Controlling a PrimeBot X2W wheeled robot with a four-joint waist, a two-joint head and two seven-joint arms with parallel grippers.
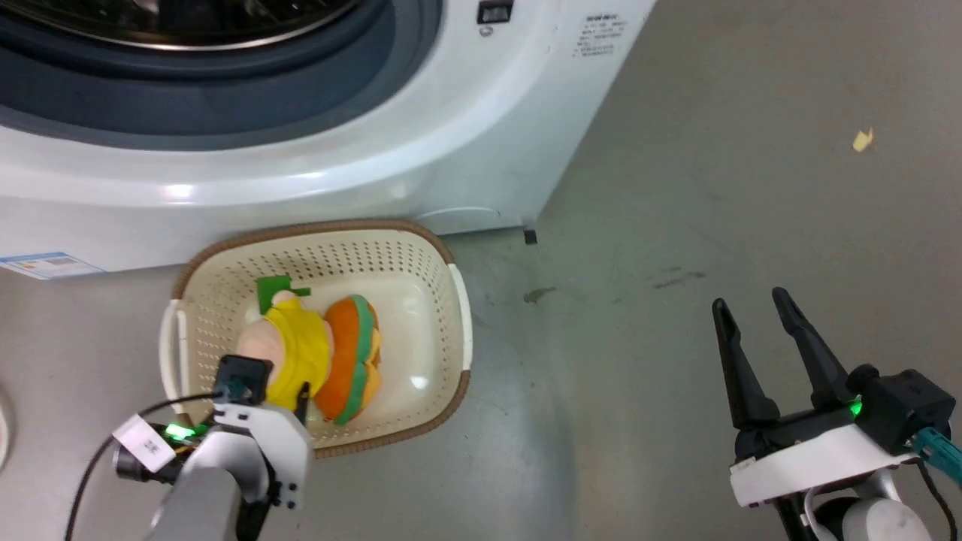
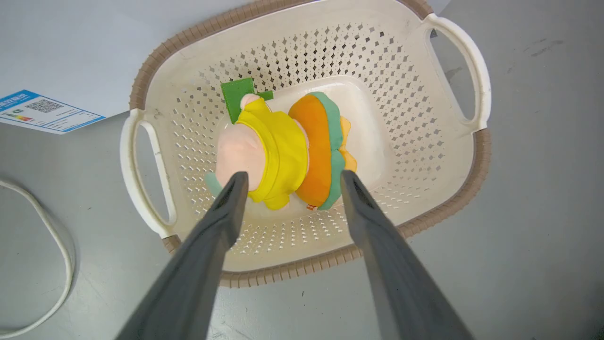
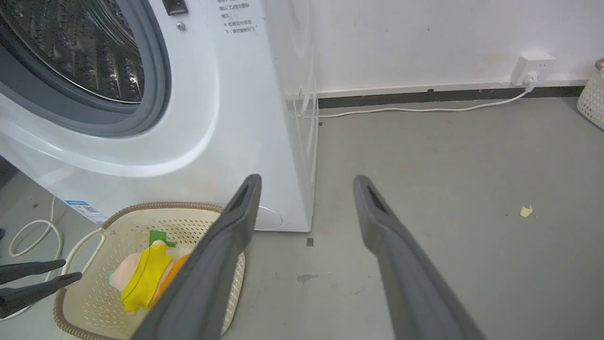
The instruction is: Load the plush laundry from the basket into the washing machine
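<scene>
The cream basket (image 1: 316, 228) with its brown rim stands on the floor against the washing machine (image 1: 451, 150). In it lies the plush laundry: a pale pink figure in yellow (image 1: 293, 346) with a green bit, beside the orange burger plush (image 1: 349, 361). My left gripper (image 2: 292, 175) hangs open above the basket (image 2: 330, 259), its fingertips on either side of the plush (image 2: 278, 156) without touching it. My right gripper (image 1: 754, 304) is open and holds nothing over bare floor to the right. The washer's porthole is open onto the steel drum (image 3: 80, 47); the door is out of view.
A white cable (image 2: 61, 245) loops on the floor left of the basket. A second cable runs along the wall to a socket (image 3: 533, 66). Another white basket (image 3: 592, 94) sits at the far right. A yellowish scrap (image 1: 862, 139) lies on the grey floor.
</scene>
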